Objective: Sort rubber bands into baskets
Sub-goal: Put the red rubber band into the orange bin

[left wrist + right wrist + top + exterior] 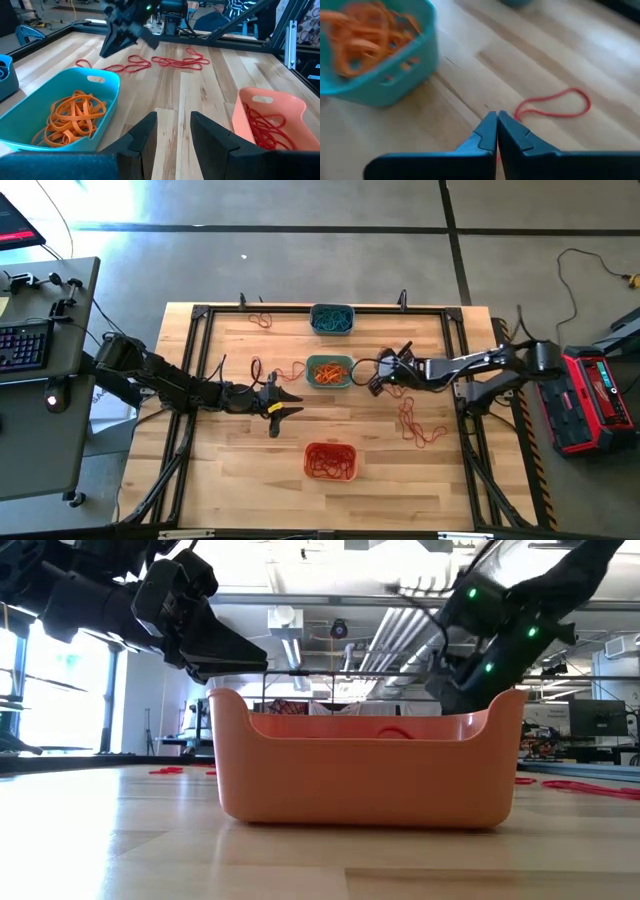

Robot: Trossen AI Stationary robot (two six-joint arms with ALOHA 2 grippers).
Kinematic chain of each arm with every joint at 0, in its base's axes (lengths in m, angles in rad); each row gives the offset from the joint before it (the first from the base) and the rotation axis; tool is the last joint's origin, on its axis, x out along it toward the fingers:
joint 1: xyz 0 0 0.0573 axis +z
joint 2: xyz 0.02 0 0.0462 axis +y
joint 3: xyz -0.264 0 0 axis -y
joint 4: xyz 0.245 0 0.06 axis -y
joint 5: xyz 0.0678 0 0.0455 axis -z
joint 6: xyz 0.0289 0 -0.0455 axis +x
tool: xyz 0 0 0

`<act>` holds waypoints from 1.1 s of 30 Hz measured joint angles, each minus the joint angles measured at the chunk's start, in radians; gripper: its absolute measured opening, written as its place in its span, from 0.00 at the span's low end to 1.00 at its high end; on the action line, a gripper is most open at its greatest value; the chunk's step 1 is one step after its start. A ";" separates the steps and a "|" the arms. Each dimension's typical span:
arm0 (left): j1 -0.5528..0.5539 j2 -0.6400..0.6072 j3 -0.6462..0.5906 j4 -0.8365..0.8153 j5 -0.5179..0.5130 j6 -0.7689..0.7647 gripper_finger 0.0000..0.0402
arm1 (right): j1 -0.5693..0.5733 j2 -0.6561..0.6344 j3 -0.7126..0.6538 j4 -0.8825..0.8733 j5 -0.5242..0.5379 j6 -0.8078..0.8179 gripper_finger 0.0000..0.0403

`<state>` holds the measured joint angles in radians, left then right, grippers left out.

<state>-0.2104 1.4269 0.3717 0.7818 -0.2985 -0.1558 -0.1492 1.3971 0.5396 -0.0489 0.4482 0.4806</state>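
Three baskets stand in a row down the table's middle. The grey-blue one [331, 319] at the far edge holds teal bands. The teal-green one [328, 371] holds orange bands [75, 120]. The orange one [330, 461] holds red bands [265, 131]. My right gripper [497, 117] hovers just right of the teal-green basket [380, 75], shut and empty above a red rubber band [555, 107]. Left of that basket and nearer the front, my left gripper [172, 117] stands open with nothing between its fingers. My right gripper holds nothing at the free ends of its two fingers, slanting down from the table's right. The red loop [570, 102] lies on the tabletop, slack.
Loose red bands [415, 425] lie on the wood at the right, below my right arm. More red loops lie at the far left [262, 318] and left of the teal-green basket [258, 368]. A black frame [200, 312] runs around the tabletop.
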 joint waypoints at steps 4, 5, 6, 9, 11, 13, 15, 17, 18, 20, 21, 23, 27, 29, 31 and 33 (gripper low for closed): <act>0.000 0.000 0.000 0.000 0.000 0.000 0.28 | 0.046 -0.063 0.001 -0.022 0.013 -0.003 0.00; 0.000 0.000 0.000 0.000 0.000 0.000 0.28 | 0.052 -0.072 0.001 -0.031 0.011 0.002 0.00; 0.000 0.000 0.000 0.001 0.000 0.000 0.28 | 0.056 -0.078 0.002 -0.041 0.007 0.017 0.00; 0.000 0.000 0.000 0.001 0.000 0.000 0.28 | 0.051 -0.076 0.002 -0.083 0.004 0.061 0.04; 0.000 0.000 0.000 0.001 0.000 0.000 0.28 | 0.043 -0.060 0.002 -0.086 0.004 0.063 0.09; 0.000 0.000 0.000 0.001 0.000 0.000 0.28 | 0.032 -0.033 0.002 -0.079 0.004 0.062 0.17; 0.000 0.000 0.000 0.001 0.000 0.001 0.28 | 0.018 -0.004 0.002 -0.061 0.003 0.061 0.25; 0.000 0.000 0.000 0.000 0.000 0.001 0.28 | -0.001 0.028 0.002 -0.050 0.004 0.058 0.32; 0.000 0.000 0.000 -0.001 0.000 0.001 0.28 | -0.012 0.043 0.002 -0.048 0.004 0.057 0.34; 0.000 0.000 0.000 -0.002 0.000 0.001 0.28 | -0.035 0.075 0.002 -0.044 0.004 0.056 0.36; 0.000 0.000 0.000 -0.002 0.000 0.001 0.28 | -0.045 0.090 0.002 -0.042 0.004 0.056 0.37; 0.000 0.000 0.000 -0.004 0.000 0.001 0.28 | -0.063 0.116 0.002 -0.030 0.004 0.053 0.35; 0.000 0.000 0.000 -0.004 0.000 0.001 0.28 | -0.088 0.150 0.002 0.020 -0.028 0.025 0.29; 0.000 0.000 0.000 -0.004 0.000 0.001 0.28 | -0.095 0.162 0.002 0.053 -0.041 0.007 0.24; 0.000 0.000 0.000 -0.004 0.000 0.001 0.28 | -0.106 0.170 0.003 0.071 -0.059 -0.012 0.20; 0.000 0.000 0.000 -0.004 0.000 0.001 0.28 | -0.122 0.173 0.004 0.076 -0.083 -0.018 0.14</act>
<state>-0.2100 1.4269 0.3717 0.7780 -0.2988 -0.1551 -0.2711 1.5696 0.5436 0.0271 0.3649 0.4625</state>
